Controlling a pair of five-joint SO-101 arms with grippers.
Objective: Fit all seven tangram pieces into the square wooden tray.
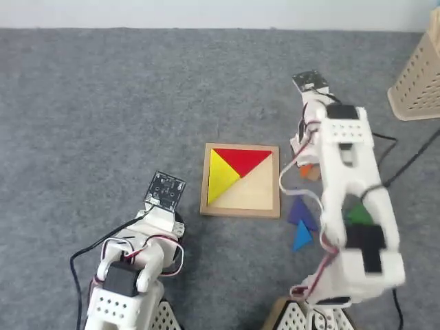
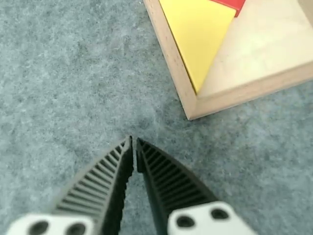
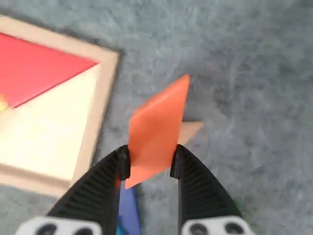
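Your right pincer (image 3: 150, 159) sat nearest the lens, its two black fingers clamped on an orange piece (image 3: 156, 129), a flat, slanted four-sided shape. The grip looked narrow and low on the piece, so the likeliest trouble was the piece pivoting or slipping between the fingers as you carried it. Tilted as it was, it could also catch a corner on the rim of the square wooden tray (image 3: 106, 93), or land on edge and push the red triangle (image 3: 34, 73) out of its seat. The orange piece rose out from between the fingertips, leaning away from them, above the grey bench (image 3: 254, 73) and just outside the tray rim on the red triangle's side. From the high view, the red triangle and a yellow triangle (image 1: 221, 177) already lay in the tray, with half of its floor bare. Blue pieces (image 1: 301, 237) and a green piece (image 1: 357, 214) waited on the bench beside the tray, partly under your right arm. Your left pincer (image 2: 133, 144) was closed on nothing, low over the bench just off a tray corner.
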